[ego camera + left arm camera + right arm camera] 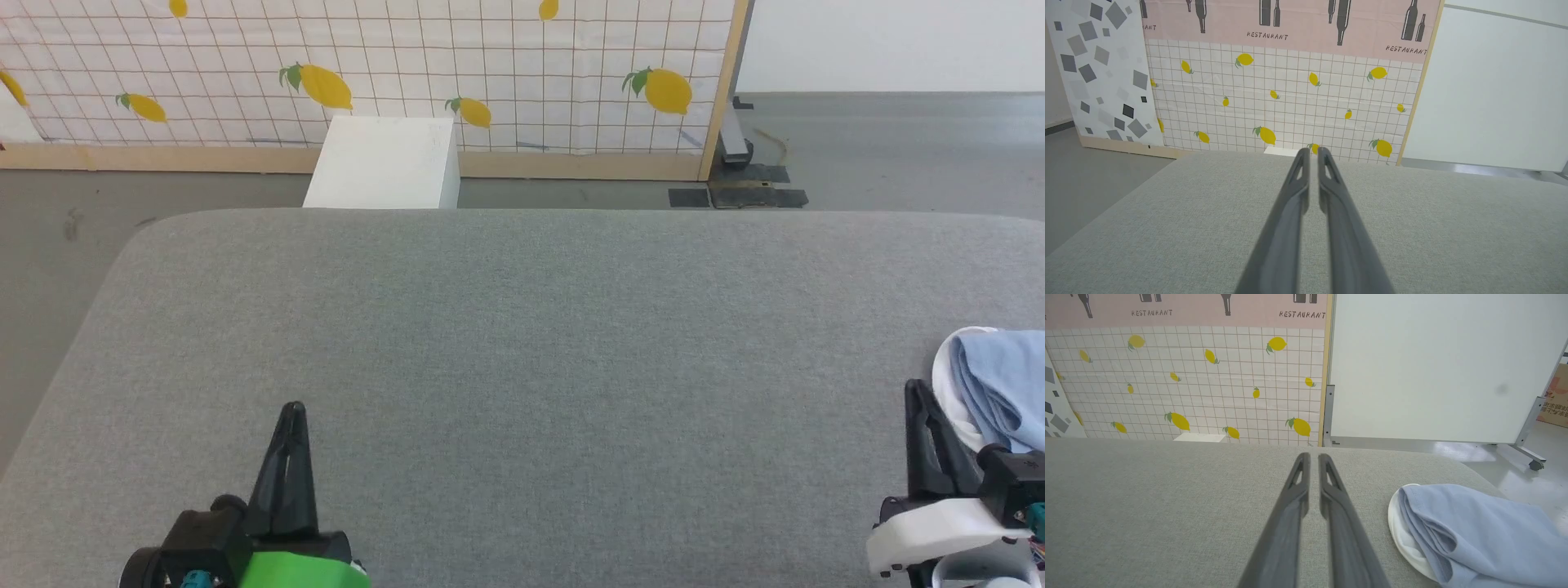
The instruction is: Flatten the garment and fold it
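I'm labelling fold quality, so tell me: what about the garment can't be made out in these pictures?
- Head view: the garment is cut off by the right edge, and the right gripper covers its near part.
- Right wrist view: the garment runs off the bottom and right edges.
- Both views: it lies bunched, so its own folds hide sleeves, chest and overall outline.

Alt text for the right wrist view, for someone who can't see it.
A bunched light blue garment lies on a grey fabric surface, right of the right tool, which is shut, empty and pointing toward a lemon-print wall.
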Robot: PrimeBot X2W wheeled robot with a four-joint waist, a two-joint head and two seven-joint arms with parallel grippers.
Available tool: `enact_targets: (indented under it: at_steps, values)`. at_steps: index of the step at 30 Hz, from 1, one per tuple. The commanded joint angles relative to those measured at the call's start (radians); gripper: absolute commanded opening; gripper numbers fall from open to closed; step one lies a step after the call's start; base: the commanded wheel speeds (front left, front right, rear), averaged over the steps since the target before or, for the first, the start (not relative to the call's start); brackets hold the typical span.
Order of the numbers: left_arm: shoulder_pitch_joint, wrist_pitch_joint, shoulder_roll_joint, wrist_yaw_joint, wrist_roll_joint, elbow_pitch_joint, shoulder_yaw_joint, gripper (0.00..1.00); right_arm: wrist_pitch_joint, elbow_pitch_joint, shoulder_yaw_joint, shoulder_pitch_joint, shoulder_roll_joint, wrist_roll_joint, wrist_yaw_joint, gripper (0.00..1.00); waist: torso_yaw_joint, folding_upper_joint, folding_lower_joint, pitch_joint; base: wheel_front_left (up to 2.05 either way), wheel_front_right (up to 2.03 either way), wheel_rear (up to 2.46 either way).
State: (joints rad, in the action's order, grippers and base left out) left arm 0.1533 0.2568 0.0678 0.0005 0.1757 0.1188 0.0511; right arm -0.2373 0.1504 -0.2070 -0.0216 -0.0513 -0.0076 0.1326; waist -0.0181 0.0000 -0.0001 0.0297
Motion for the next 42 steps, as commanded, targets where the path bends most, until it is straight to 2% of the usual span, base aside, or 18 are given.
enact_targets:
  at_steps: [1, 42]
  values:
    - [-0.002, -0.003, 0.0, 0.0, -0.002, -0.001, -0.001, 0.0, 0.003, -0.002, 0.003, 0.0, 0.0, 0.0, 0.0, 0.0, 0.0, 0.0, 0.0001, 0.0, 0.0, 0.0, 0.0]
    - [-0.051, -0.086, -0.006, 0.0, -0.059, -0.04, -0.017, 0.0, 0.08, -0.051, 0.069, 0.007, 0.0, 0.003, -0.001, 0.0, 0.006, 0.0, 0.0001, -0.01, 0.0, 0.0, 0.0]
